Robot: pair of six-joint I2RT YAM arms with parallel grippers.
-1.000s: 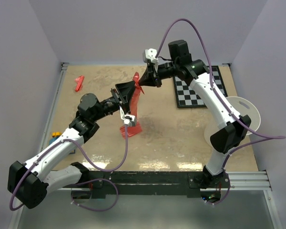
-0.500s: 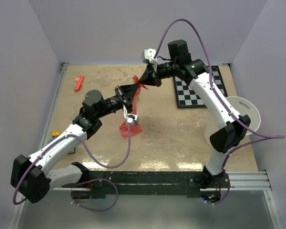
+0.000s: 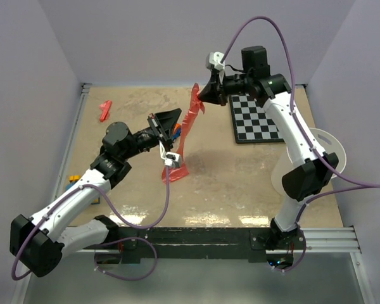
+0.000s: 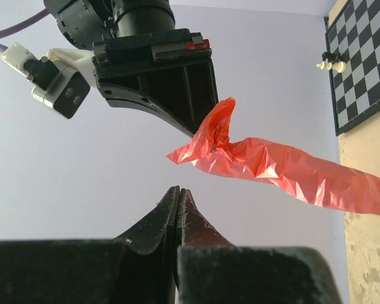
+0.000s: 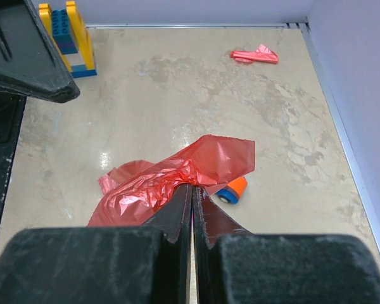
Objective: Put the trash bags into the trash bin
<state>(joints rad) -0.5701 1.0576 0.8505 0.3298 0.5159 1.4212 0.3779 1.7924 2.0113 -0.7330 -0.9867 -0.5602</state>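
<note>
I judge the lift underway: right gripper (image 3: 202, 101) pinches the bag (image 3: 189, 119) upper centre; left gripper (image 4: 179, 194) pressed together, empty. Next, swing it over the bin (image 3: 334, 152), right edge.

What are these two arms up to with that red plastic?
The right claw pinches one end of the red-pink trash bag and holds it up, so it hangs down toward the table. The left claw is shut just beside the bag, gripping nothing. The white bucket, the bin it should go into, sits at the table's right edge; the bag is not in it yet.
</note>
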